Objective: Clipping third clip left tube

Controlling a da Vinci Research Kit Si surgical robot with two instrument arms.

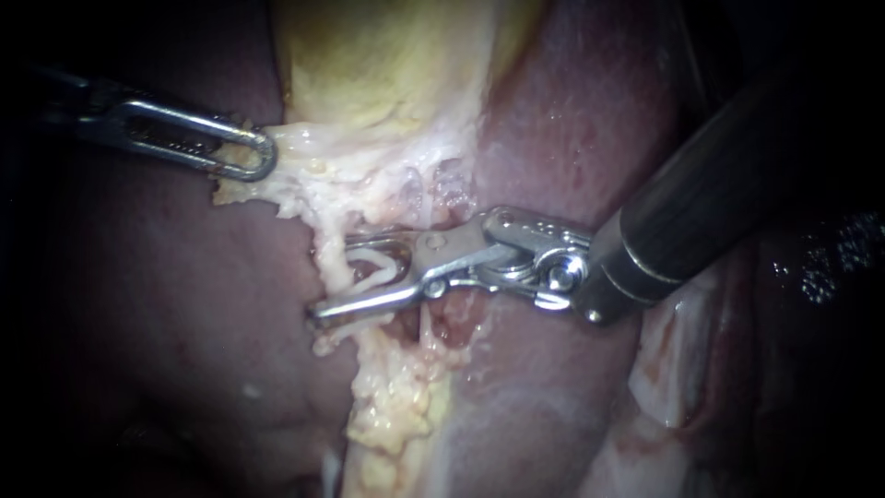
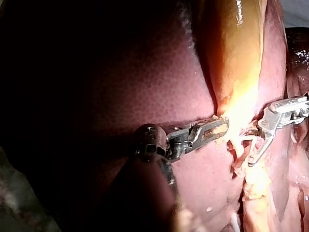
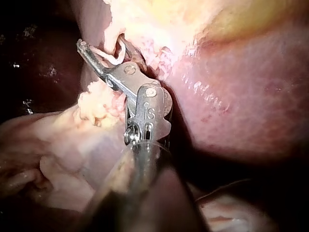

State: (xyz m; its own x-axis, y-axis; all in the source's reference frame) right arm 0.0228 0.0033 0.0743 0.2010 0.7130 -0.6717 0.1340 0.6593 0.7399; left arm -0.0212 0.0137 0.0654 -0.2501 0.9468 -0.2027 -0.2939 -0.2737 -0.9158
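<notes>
A: Closest to you is your right instrument (image 1: 334, 278): how do its jaws stand?
B: Wide, holding the white clip (image 1: 380, 263) between them, set around the tube (image 1: 324, 251) under the gallbladder (image 1: 387, 65).
A: And your left instrument (image 1: 267, 155)?
B: Farther back; its jaws are closed on pale tissue (image 1: 309, 175) at the gallbladder's edge, up and left of the tube, and the liver (image 1: 138, 304) lies behind all

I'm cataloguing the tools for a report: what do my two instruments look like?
The left instrument has slim silver jaws with a long window and fine teeth. The right instrument has a thick dark shaft with a pale ring, a shiny pinned silver hinge and narrow silver jaws.
</notes>
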